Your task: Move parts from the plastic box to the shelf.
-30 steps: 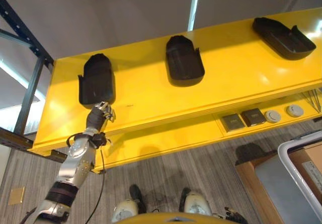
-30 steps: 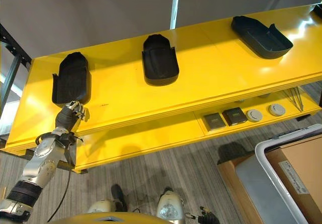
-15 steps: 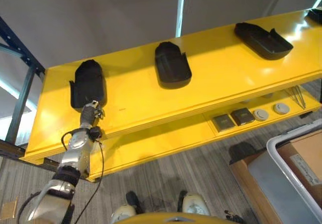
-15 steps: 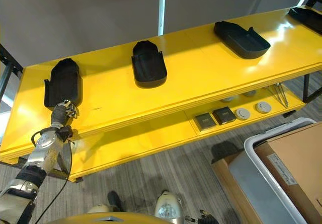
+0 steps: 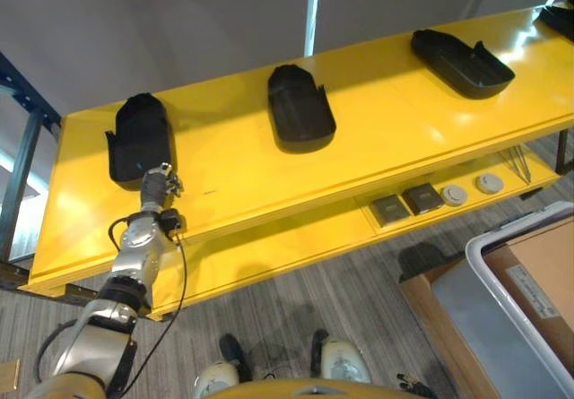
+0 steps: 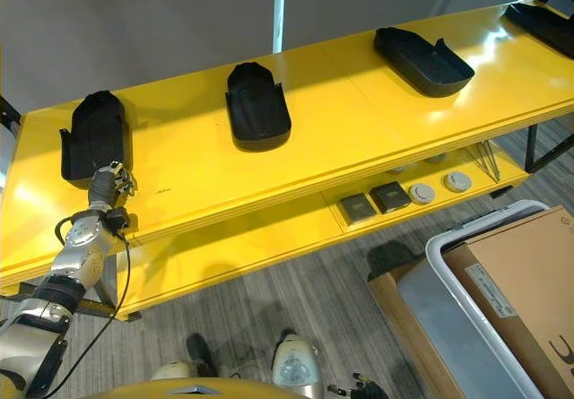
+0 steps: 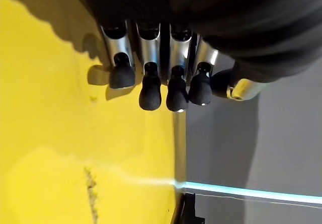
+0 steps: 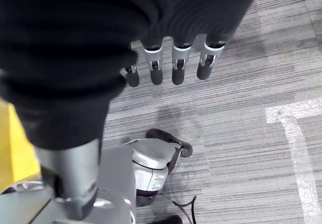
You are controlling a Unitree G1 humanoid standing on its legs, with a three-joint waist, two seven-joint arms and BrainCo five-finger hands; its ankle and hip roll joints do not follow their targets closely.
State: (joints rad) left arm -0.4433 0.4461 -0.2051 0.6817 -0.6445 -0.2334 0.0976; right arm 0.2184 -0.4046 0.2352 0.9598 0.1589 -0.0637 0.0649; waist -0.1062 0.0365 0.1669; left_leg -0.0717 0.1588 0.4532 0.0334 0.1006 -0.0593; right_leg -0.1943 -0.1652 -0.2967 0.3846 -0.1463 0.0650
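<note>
Left hand [image 5: 158, 184] reaches up over the yellow shelf [image 5: 386, 139], fingers relaxed and empty, just near of the leftmost black part [image 5: 139, 139]. Right hand [image 8: 171, 65] hangs loose-fingered over grey floor [image 8: 261, 83]. Three black parts show whole along the shelf, two running near to far, the right one diagonal; the plastic box [image 6: 448, 264] sits near right.

Yellow shelf [image 6: 359, 134] carries black parts in row: far-left part [image 6: 92, 136], middle part [image 6: 257, 107], right part [image 6: 422, 60]. Left hand [image 6: 109, 184] just near far-left part, fingers loosely bent, empty. Plastic box [image 6: 466, 323] near right on floor.
</note>
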